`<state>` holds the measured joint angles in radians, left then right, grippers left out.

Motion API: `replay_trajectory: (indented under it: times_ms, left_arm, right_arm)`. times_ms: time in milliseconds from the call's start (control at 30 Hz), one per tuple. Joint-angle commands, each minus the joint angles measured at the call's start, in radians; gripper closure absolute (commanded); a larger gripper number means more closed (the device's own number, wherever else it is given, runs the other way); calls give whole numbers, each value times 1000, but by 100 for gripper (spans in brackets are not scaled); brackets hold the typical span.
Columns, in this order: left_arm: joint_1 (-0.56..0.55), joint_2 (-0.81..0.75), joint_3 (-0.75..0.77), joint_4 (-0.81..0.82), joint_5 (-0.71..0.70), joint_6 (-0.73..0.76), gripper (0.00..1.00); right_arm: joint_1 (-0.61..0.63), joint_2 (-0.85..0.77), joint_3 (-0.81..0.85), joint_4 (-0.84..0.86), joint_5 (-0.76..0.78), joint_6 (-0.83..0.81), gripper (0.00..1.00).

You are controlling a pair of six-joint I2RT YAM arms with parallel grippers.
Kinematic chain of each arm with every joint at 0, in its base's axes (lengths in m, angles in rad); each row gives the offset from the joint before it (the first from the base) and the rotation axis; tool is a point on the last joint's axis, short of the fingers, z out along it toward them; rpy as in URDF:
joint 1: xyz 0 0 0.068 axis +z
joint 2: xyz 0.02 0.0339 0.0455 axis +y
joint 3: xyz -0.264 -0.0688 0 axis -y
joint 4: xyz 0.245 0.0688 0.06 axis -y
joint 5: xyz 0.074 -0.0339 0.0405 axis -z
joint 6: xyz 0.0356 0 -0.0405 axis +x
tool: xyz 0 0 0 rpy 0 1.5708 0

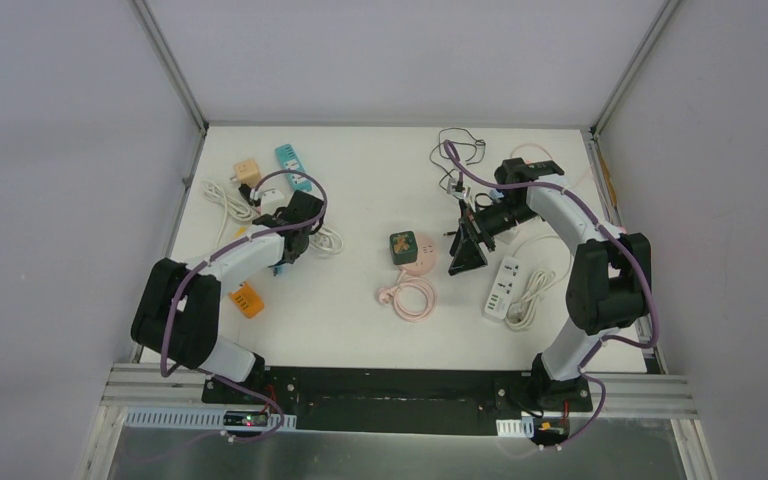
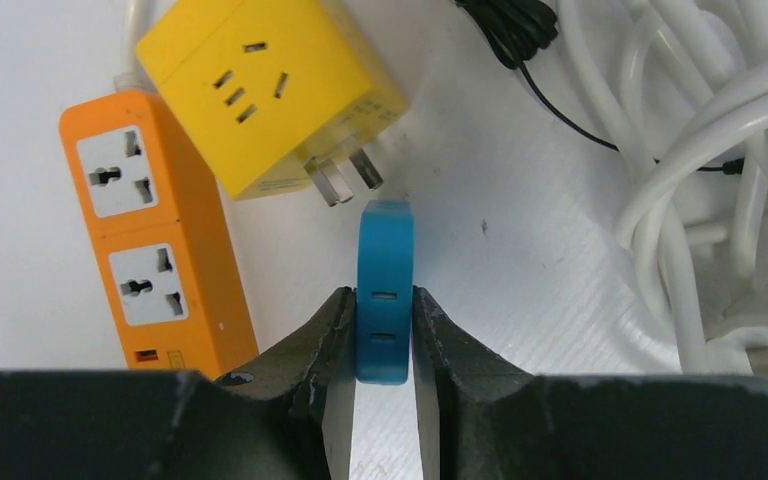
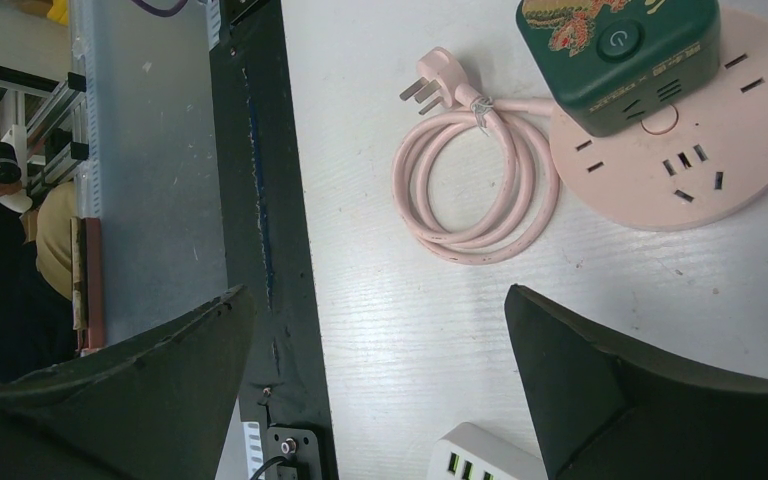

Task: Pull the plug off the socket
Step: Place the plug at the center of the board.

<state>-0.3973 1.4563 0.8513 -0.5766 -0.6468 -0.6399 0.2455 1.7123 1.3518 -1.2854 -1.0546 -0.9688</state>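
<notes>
Blue socket strip (image 2: 385,240) is what the left gripper (image 2: 384,312) has pinched, fingers pressed flat on both long sides, with the strip running straight up the middle of the left wrist frame. Just past its upper end sits the yellow cube plug (image 2: 265,90), prongs bare and pointing down-right at the strip with a sliver of table (image 2: 520,200) between them, so that one looks out already imo. It's right beside the orange strip (image 2: 150,230) at the left of the frame

The one that looks left to do is the green cube plug (image 3: 615,50), seated on the round pink socket (image 3: 680,165) in the upper right of the right wrist frame. The right gripper (image 3: 377,300) is spread wide with nothing in it. From the top camera the green plug sits mid-frame, to the left of the right gripper and clearly closer to it than to the left one. It stands up off the pink disc, so the pull probably has to go straight up, and the pink base may well lift along unless something holds it down
</notes>
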Motion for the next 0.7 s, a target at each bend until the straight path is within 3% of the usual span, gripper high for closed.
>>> replay_trajectory:
  times_ms: [0,100,200,267,667]
  left_arm:
    - [9,43,42,-50,-12,7,71]
    - [9,45,45,-52,-3,13,63]
    - [9,26,48,-56,6,21,46]
    - [9,5,48,-60,14,27,42]
    - [8,-161,28,-64,163,95,39]
  right_arm:
    - [-6,-16,9,-13,-7,-38,0]
    - [-7,-14,11,-16,-8,-40,0]
    - [-7,-13,12,-17,-8,-42,0]
    - [-6,-13,12,-18,-7,-42,0]
    - [-5,-16,12,-22,-9,-48,0]
